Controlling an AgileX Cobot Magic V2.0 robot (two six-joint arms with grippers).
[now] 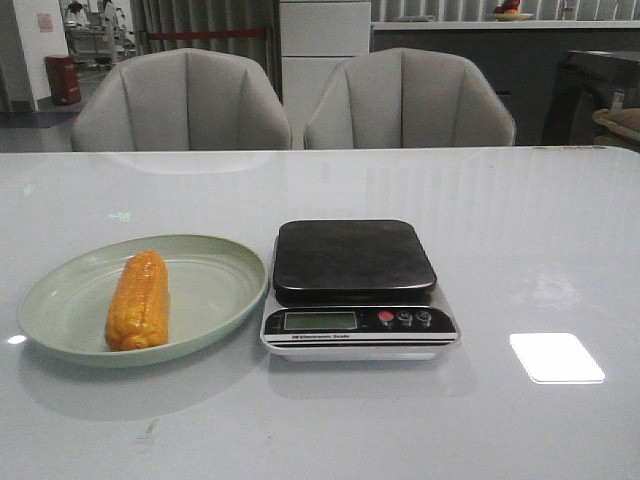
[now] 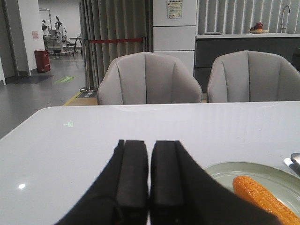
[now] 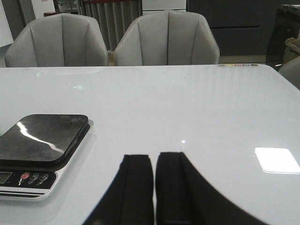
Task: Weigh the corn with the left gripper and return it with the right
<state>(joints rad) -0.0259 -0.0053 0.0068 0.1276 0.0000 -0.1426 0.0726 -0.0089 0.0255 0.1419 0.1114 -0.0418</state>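
Note:
The orange-yellow corn [image 1: 138,300] lies on a pale green plate [image 1: 215,258] at the table's left. A kitchen scale [image 1: 355,285] with a bare black platform stands just right of the plate. Neither gripper shows in the front view. In the left wrist view my left gripper [image 2: 149,143] is part open and empty above the bare table, with the corn [image 2: 262,199] and the plate [image 2: 225,171] off to its side. In the right wrist view my right gripper [image 3: 154,157] is part open and empty, with the scale [image 3: 42,140] to its side.
Two grey chairs [image 1: 180,100] stand behind the table's far edge. A bright light patch [image 1: 555,357] lies on the glossy white table right of the scale.

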